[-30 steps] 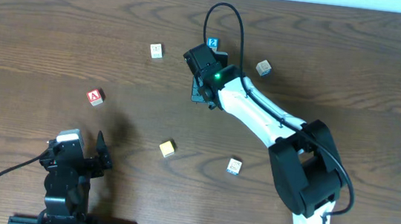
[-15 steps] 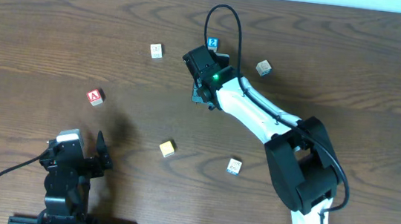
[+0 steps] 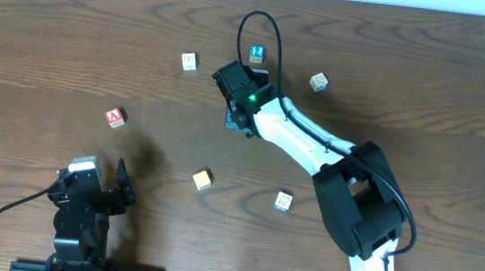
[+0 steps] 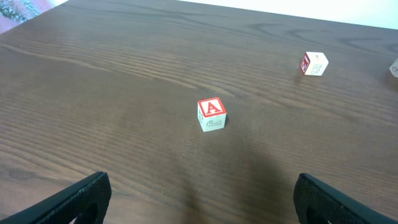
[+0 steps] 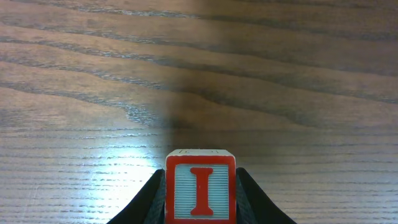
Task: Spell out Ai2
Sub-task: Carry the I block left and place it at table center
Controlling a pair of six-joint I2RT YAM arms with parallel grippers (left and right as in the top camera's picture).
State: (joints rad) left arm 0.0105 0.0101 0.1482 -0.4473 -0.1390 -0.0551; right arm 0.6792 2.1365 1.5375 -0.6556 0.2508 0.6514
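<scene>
Dark wood-grain tabletop (image 3: 55, 26), scattered with small blocks. Gripped the I block (image 5: 200, 190) tight between the right fingers (image 5: 249, 208), well to the right of the A block (image 3: 115, 117) and slightly behind it. Found the 2 block (image 3: 256, 53) resting farther back and right of the A block. Held the left fingers (image 4: 81, 196) spread wide and empty, in front of the A block, apart from it.

"What colour is the I block (image 5: 200, 186)?"
"Red edge, red letter, pale stripy face."
"And the A block (image 4: 212, 115)?"
"Red and white on top. The 2 block (image 3: 256, 53) is blue. The table (image 3: 55, 26) is brown with wavy lines."
</scene>
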